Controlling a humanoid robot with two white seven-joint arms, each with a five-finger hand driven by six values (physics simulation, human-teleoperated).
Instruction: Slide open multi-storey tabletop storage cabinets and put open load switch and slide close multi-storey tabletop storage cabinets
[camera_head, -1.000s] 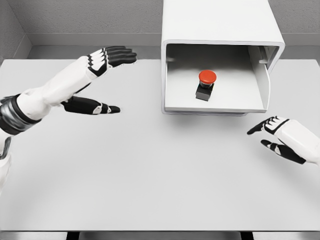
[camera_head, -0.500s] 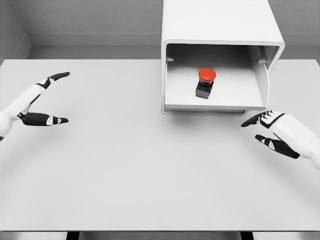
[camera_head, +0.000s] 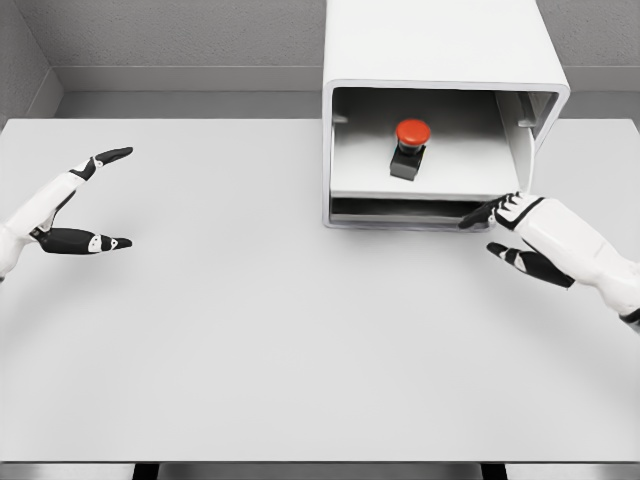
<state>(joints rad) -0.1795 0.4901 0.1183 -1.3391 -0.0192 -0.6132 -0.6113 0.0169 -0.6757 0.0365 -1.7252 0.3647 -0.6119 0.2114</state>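
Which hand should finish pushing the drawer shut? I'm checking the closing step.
The right hand: its fingertips sit at the drawer front, with the red button inside. The left hand hangs open far across the table.

A bare simulated test bench: plain white table (camera_head: 250, 340), grey walls (camera_head: 180, 35).

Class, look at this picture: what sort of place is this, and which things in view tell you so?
Probably a simulated robot test bench: a bare white table, one white tabletop cabinet holding a red-topped switch, and plain grey walls behind.
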